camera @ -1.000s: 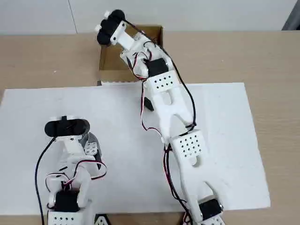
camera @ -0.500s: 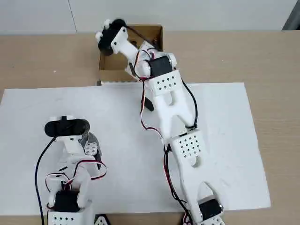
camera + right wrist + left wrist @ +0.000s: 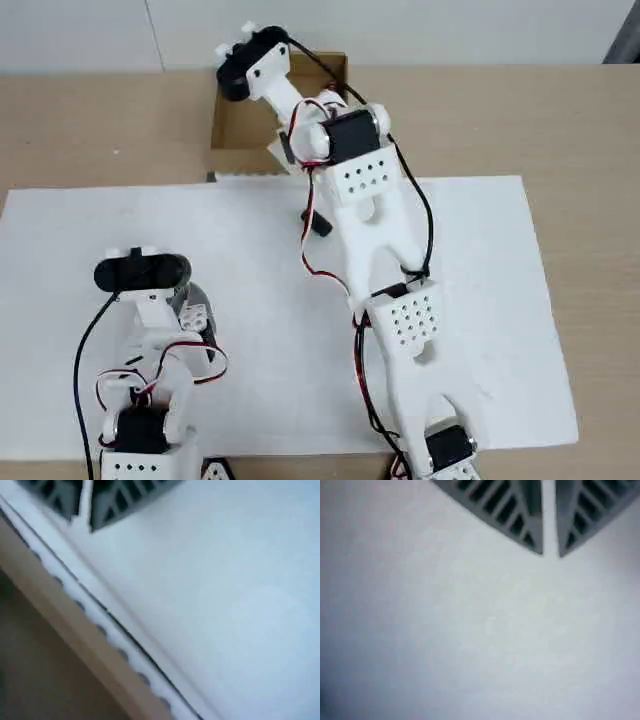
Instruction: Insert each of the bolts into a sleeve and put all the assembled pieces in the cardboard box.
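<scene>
My R gripper (image 3: 84, 522) is clenched, just beside the cardboard box (image 3: 238, 130) wall. L gripper (image 3: 550, 552) clenched too, over the white sheet (image 3: 230, 250).

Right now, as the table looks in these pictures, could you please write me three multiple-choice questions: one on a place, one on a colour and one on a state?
1. Where does the cardboard box stand?
A. On the wooden table, at the far edge of the sheet
B. In the middle of the sheet
C. Under the left arm

2. What colour is the sheet?
A. Green
B. White
C. Black

3. In what state is the left gripper?
A. Wide open
B. Shut on a bolt
C. Shut and empty

Answers:
1. A, because the high view shows the box on bare wood, just past the sheet's far edge.
2. B, because the sheet is plain white in every view.
3. C, because the left wrist view shows only a thin slit between its fingers, with nothing in it.
</scene>
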Tool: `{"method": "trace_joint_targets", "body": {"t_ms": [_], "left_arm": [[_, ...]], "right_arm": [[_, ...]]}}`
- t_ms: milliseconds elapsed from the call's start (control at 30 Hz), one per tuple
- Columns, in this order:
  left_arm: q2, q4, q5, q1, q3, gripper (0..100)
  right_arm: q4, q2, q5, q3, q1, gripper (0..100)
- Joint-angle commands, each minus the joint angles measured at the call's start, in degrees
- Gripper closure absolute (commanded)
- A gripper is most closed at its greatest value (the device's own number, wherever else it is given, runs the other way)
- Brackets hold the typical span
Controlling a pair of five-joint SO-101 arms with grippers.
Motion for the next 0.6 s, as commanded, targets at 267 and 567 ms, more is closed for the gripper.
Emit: {"method": "trace_joint_targets", "body": {"t_ms": [267, 567], "left_arm": [[-0.4, -0.7, 0.1, -0.2, -0.2, 99], [-0.4, -0.7, 0.1, -0.2, -0.2, 99]], "right_arm": [[1.0, -8.3, -5.0, 3.7, 0.6, 99.5], [0.2, -25.9, -9.2, 35.0, 0.7, 99.5]]}}
